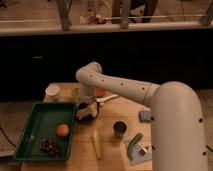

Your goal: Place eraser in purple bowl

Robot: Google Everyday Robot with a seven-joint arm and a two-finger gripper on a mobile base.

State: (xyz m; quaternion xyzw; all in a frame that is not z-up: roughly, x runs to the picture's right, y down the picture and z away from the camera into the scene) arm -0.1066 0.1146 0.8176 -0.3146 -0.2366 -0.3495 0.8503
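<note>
My gripper hangs at the end of the white arm, right over a dark bowl near the middle of the wooden table. The bowl looks dark purple and sits just right of the green tray. Something pale shows at the gripper just above the bowl's rim. I cannot tell whether it is the eraser. No eraser shows clearly anywhere else on the table.
A green tray at the left holds an orange and grapes. A white cup stands behind it. A yellow stick-like item, a dark cup, a green item and a grey-blue pad lie to the right.
</note>
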